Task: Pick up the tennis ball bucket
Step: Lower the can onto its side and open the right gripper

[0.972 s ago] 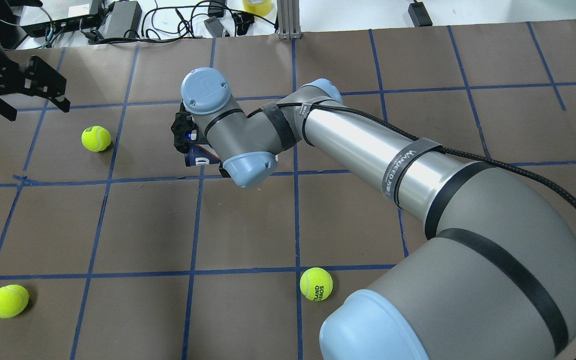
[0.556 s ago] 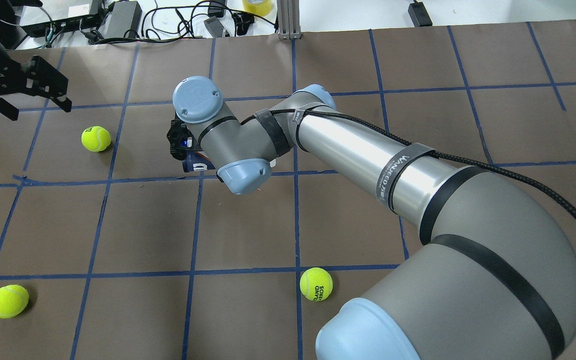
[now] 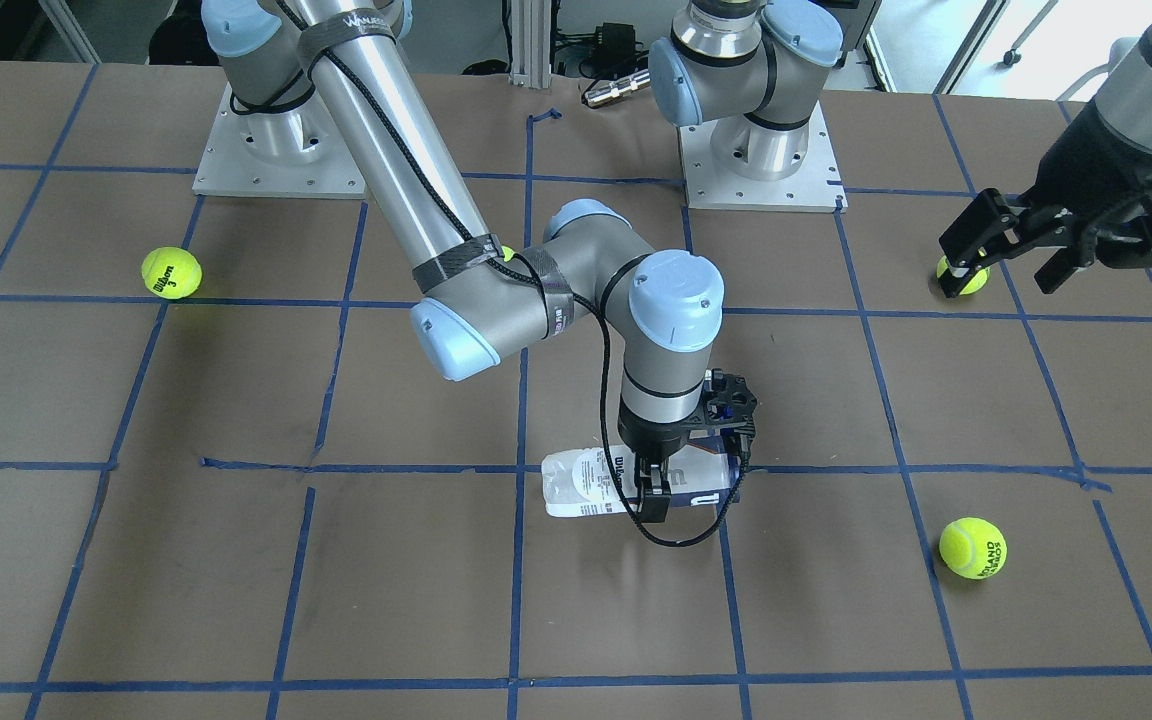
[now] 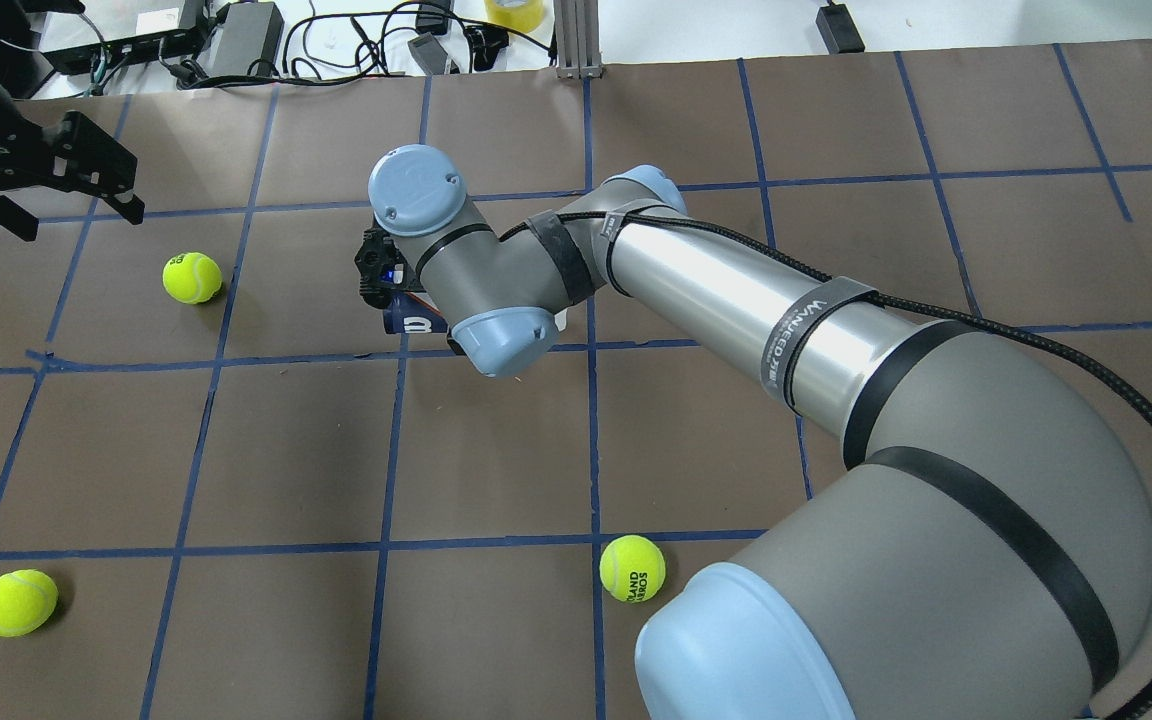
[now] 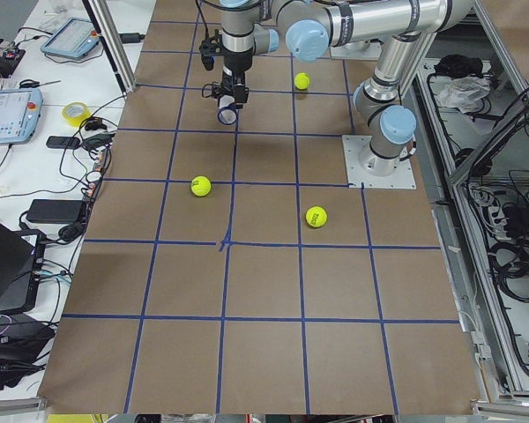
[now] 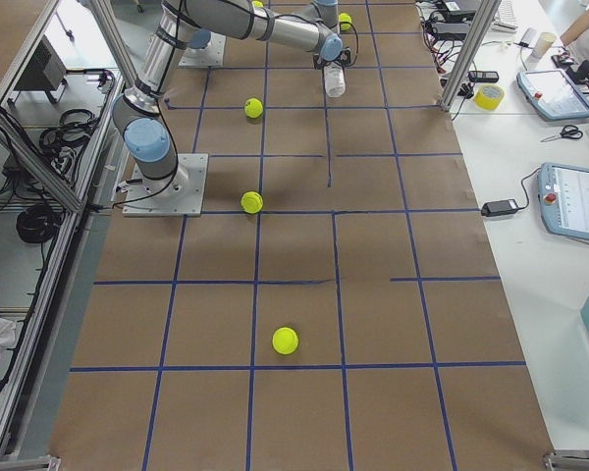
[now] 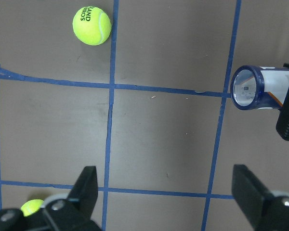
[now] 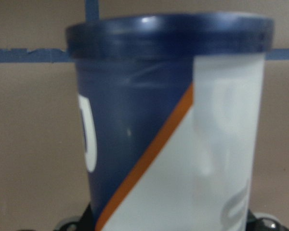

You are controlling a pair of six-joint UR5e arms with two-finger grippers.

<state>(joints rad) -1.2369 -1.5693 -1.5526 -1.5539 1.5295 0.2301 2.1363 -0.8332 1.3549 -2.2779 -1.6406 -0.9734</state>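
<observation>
The tennis ball bucket (image 3: 586,482), a clear can with a white label and navy band, lies horizontal near the table's middle. It also shows in the overhead view (image 4: 414,322), the left wrist view (image 7: 260,87), and fills the right wrist view (image 8: 173,125). My right gripper (image 3: 649,487) reaches straight down and is shut across the can's middle. I cannot tell whether the can touches the table. My left gripper (image 3: 1006,262) is open and empty, hovering far off to the side, also seen in the overhead view (image 4: 61,195).
Yellow-green tennis balls lie on the brown gridded table: one (image 3: 973,547) near the can, one (image 3: 172,272) on the far side, one (image 3: 963,278) under the left gripper. Overhead shows balls (image 4: 192,277), (image 4: 632,568), (image 4: 16,602). Cables and boxes (image 4: 236,35) line the far edge.
The right wrist, with the can in its grip, shifted slightly left, then back right. The left gripper has stayed open and still.
</observation>
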